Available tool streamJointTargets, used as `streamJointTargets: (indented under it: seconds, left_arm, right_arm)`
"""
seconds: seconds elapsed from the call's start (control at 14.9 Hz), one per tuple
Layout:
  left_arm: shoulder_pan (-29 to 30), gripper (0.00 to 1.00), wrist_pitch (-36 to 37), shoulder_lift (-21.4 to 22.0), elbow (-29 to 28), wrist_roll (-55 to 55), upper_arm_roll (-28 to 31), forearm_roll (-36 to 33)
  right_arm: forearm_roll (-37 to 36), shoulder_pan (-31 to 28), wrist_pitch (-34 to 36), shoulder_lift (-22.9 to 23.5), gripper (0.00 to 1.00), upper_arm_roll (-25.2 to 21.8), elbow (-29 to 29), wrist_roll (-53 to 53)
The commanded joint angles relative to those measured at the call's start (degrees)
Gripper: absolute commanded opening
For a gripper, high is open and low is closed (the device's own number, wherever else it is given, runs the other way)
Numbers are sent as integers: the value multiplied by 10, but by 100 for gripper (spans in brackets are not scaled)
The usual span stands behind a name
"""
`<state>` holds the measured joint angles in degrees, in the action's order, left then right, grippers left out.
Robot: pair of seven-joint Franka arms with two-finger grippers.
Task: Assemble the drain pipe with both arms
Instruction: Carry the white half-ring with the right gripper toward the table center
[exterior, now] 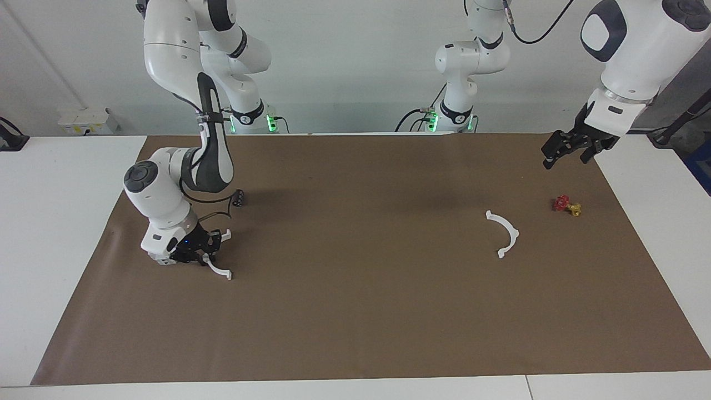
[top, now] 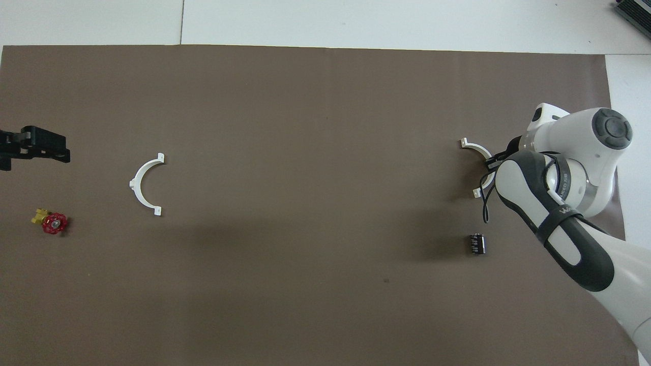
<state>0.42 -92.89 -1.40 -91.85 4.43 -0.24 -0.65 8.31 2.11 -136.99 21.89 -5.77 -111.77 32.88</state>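
The drain pipe lies as two separate white half-ring arcs on the brown mat. One arc (exterior: pixel 220 271) (top: pixel 475 147) lies at the right arm's end, and my right gripper (exterior: pixel 203 255) (top: pixel 492 163) is down at mat level, shut on its middle; the arm hides part of it from overhead. The other arc (exterior: pixel 507 234) (top: pixel 141 183) rests alone toward the left arm's end. My left gripper (exterior: pixel 566 150) (top: pixel 31 148) hangs open in the air over the mat's edge, with nothing in it, and waits.
A small red-and-yellow valve (exterior: pixel 566 205) (top: pixel 51 222) sits beside the free arc, toward the left arm's end. A small black part (exterior: pixel 238 198) (top: pixel 477 244) lies nearer the robots than the gripped arc. White tabletop (exterior: pixel 55 233) borders the brown mat (exterior: pixel 355 311).
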Motion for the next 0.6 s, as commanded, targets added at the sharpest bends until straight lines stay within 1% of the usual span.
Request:
streamJointTargets:
  seconds: [0.0,0.07,0.13,0.27,0.33,0.54]
  left_arm:
    - [1,100,-12,18,-21,-4,2,5]
    - [1,100,-12,18,-21,-3,2,5]
    - [1,100,-12,18,-21,-3,2,5]
    - [1,100,-12,18,-21,-3,2,5]
    - [1,100,-12,18,-21,-3,2,5]
    - [1,100,-12,18,-21,-3,2,5]
  right_arm:
    - [5,2,20,-11,0,4,8,-25]
    - [1,10,50,-11,0,4,28,-56]
    - [-11,32,82,-11,0,3,51,-93]
    - [-49,72,126,-11,0,4,86,-209]
    - [-66,95,135,-11,0,5,93,-257]
    - [-71,168,133,-8,0,6,92,-370]
